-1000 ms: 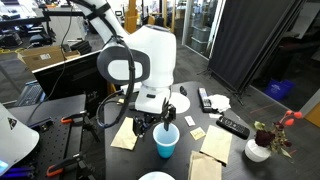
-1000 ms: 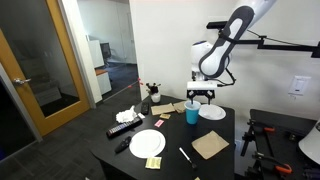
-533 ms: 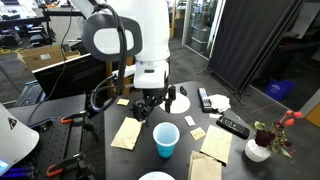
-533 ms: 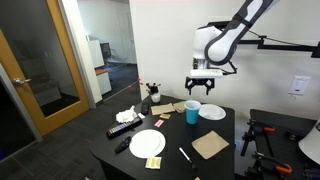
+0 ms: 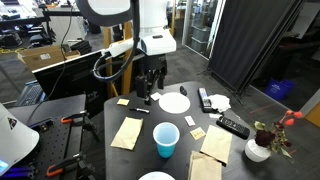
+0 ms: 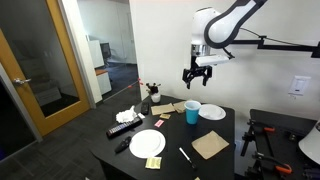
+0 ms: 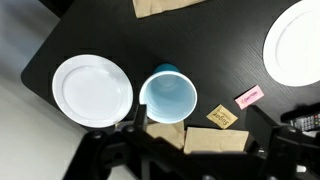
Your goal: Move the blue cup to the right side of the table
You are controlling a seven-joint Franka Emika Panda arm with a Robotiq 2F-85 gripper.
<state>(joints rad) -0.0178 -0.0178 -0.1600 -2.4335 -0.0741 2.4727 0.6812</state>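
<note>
The blue cup (image 5: pixel 166 139) stands upright and empty on the black table (image 5: pixel 125 160), near a tan paper piece. It also shows in the other exterior view (image 6: pixel 192 112) and from above in the wrist view (image 7: pixel 168 97). My gripper (image 5: pixel 149 88) hangs high above the table, well clear of the cup, open and empty. It is also seen raised in an exterior view (image 6: pixel 196 72). In the wrist view its two fingers (image 7: pixel 200 150) frame the lower edge, spread apart with nothing between them.
White plates (image 5: pixel 174 102) (image 7: pixel 92 90) (image 7: pixel 298 40) lie around the cup. Tan paper pieces (image 5: pixel 127 133) (image 5: pixel 216 145), sugar packets (image 7: pixel 222 116), two remotes (image 5: pixel 232 126) (image 5: pixel 204 98) and a white flower vase (image 5: pixel 258 150) are on the table. A bench with clamps (image 5: pixel 60 120) stands beside it.
My gripper has risen from right beside the cup to high above the table and drawn back. The cup stays where it was.
</note>
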